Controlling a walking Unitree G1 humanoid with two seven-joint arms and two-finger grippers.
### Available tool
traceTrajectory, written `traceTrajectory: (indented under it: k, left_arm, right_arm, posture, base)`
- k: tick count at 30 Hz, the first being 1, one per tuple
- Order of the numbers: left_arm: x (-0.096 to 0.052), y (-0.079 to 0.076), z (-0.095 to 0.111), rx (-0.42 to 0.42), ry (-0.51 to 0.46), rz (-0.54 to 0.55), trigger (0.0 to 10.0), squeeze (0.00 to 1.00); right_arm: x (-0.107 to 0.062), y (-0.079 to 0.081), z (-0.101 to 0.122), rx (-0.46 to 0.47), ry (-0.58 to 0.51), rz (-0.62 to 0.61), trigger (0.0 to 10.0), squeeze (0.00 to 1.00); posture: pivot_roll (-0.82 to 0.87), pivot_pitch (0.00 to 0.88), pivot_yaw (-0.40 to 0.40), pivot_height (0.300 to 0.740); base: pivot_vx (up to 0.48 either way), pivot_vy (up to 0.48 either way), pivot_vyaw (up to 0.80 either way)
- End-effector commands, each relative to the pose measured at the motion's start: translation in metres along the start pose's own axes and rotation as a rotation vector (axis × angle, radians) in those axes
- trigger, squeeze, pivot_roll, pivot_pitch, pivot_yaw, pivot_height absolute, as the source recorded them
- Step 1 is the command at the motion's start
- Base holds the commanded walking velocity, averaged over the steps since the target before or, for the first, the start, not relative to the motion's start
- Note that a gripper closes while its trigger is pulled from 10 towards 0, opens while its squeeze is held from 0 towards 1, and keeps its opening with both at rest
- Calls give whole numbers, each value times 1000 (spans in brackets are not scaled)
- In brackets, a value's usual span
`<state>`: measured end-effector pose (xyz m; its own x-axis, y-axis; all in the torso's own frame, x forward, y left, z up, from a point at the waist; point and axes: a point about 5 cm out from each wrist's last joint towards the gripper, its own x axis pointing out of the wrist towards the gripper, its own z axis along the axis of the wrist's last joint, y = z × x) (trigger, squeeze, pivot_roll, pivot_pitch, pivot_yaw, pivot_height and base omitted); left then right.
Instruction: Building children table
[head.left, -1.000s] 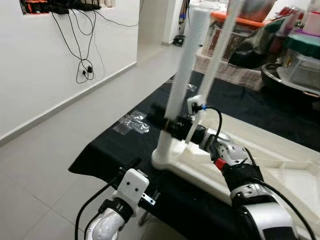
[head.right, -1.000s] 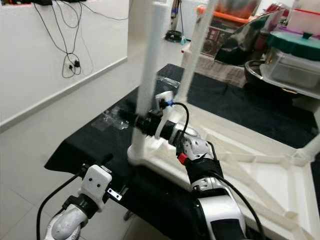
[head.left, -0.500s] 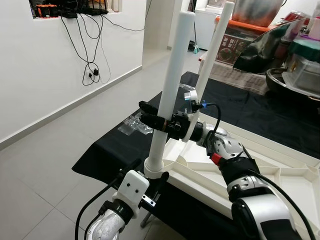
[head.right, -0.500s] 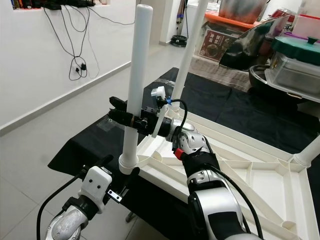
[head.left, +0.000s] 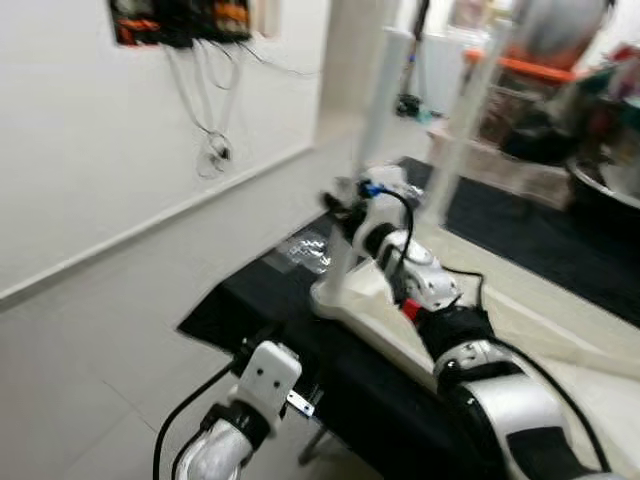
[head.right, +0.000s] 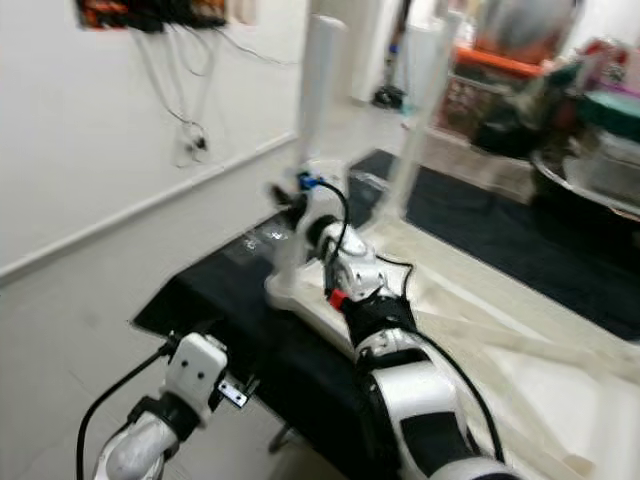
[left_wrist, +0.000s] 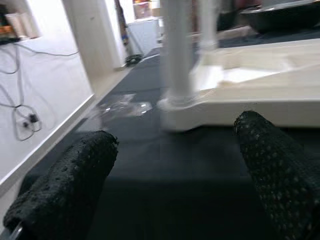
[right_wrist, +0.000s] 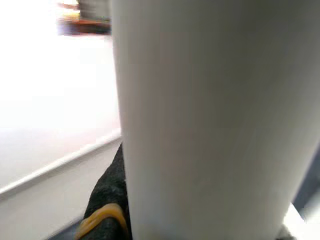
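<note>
A white children's table top (head.left: 520, 330) lies upside down on a black mat (head.left: 240, 300), with white legs standing up from it. My right gripper (head.left: 345, 215) is shut on the near-corner table leg (head.left: 375, 120), about halfway up; in the right wrist view the table leg (right_wrist: 210, 125) is pressed against a black finger (right_wrist: 107, 200). A second leg (head.left: 465, 130) rises behind it. My left gripper (left_wrist: 170, 175) hangs low at the mat's near edge, open, with nothing between its fingers. Both eye views are blurred.
A crumpled clear plastic bag (head.left: 310, 250) lies on the mat left of the held leg. Cables (head.left: 210, 120) hang down the white wall on the left, above bare tiled floor. Pots and boxes (head.right: 590, 130) crowd the back right.
The whole picture has shifted and blurred, so the camera moved. My right gripper stays shut on the leg. The left arm has kept its place.
</note>
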<state>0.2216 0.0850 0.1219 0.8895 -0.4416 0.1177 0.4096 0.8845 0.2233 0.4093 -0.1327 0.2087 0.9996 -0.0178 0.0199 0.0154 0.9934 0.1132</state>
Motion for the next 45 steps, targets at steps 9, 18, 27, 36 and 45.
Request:
traceTrajectory:
  k: [9,18,27,36,45]
  left_arm:
    - [1,-2,0,4,6,-11,10000,0]
    - [2,-2,0,3,6,-12,10000,0]
    - [1,-3,-1,3,6,-10,10000,0]
    - [0,-3,-2,2,8,-16,10000,0]
    - [0,-4,-1,2,10,-19,10000,0]
  right_arm:
    - [-13,-36,-32,22,128,-410,9608,0]
    - [-3,12,-2,86,-82,-21,10000,1000]
    - [-25,39,1,333,17,904,10000,0]
    - [-43,41,-2,180,42,1323,3529,0]
    - [-34,51,-4,122,4,1175,0,0]
  posture:
    - [67,14,-139,740]
    - [66,11,-143,740]
    - [68,3,-141,740]
    - [76,0,-139,740]
    - [82,0,-137,740]
  base:
    - [0,0,0]
    - [0,0,0]
    - [0,0,0]
    - [0,0,0]
    - [0,0,0]
